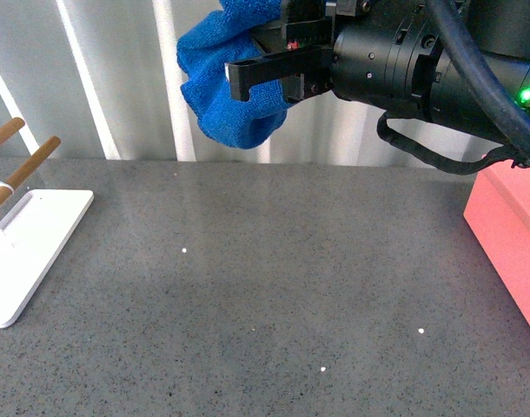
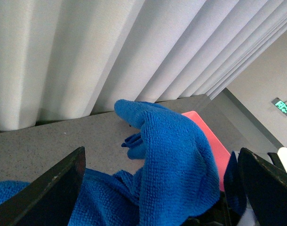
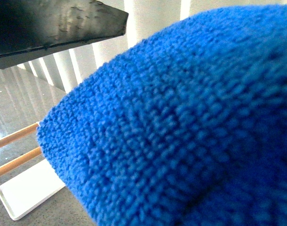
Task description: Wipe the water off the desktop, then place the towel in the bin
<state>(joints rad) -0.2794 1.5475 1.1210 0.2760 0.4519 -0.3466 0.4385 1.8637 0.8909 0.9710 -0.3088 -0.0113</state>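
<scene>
Presently: right gripper [image 1: 258,52], jaws clamped on towel [image 1: 213,95], held aloft before curtain [image 1: 117,69]. Left gripper [image 2: 160,155], jaws stood wide apart, towel bunched between. Below lay bench [image 1: 248,278]; bin [image 1: 508,234] at its right edge, white stand [image 1: 30,252] at its left.

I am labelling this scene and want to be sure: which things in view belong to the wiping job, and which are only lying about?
For the job: towel, desktop, bin, right gripper holding the towel.
Just lying about: white stand with wooden rods, curtain.
</scene>
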